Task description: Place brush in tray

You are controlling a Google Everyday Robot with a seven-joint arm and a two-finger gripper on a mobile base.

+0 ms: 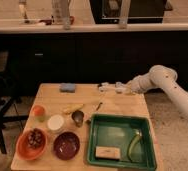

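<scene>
Claw (106, 88) at upper centre, hovering over the far edge of the tabletop (124, 106); we cannot tell whether it is spread or pinching. A pale sliver at its tip we take for the brush (101, 88), well apart from the green tray (119, 116) at lower right. We judge two risks: a loose hold dropping the brush short of the rim, or the descent striking the small dark cup (77, 116) beside the tray

Tool (106, 88) hovers over table (123, 103) bearing tray (119, 117), blue pad (67, 87).
</scene>
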